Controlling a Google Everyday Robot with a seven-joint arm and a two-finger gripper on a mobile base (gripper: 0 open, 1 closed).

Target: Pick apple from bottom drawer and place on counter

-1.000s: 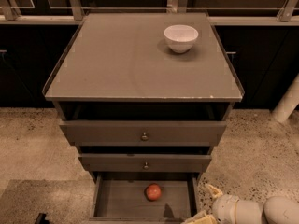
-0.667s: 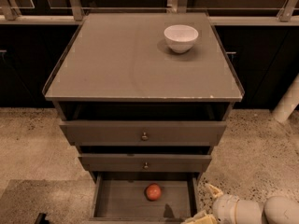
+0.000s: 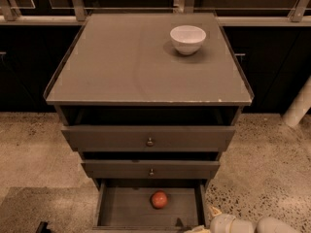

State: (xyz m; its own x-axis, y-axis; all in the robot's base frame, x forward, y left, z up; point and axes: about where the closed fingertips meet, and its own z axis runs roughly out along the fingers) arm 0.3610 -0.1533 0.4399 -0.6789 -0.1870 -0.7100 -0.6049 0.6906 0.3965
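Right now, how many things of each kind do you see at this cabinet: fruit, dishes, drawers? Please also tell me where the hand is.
Apple: 1, in the bottom drawer
Bowl: 1, on the counter
Drawers: 3, counting the top drawer, middle drawer and bottom drawer
Hand: 1, low at the bottom drawer's right side, apart from the apple
Total: 6

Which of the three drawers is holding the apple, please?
The bottom drawer, the narrowest and the one pulled out furthest; the apple lies on its floor. The tool is by its front corner, lower right of the view.
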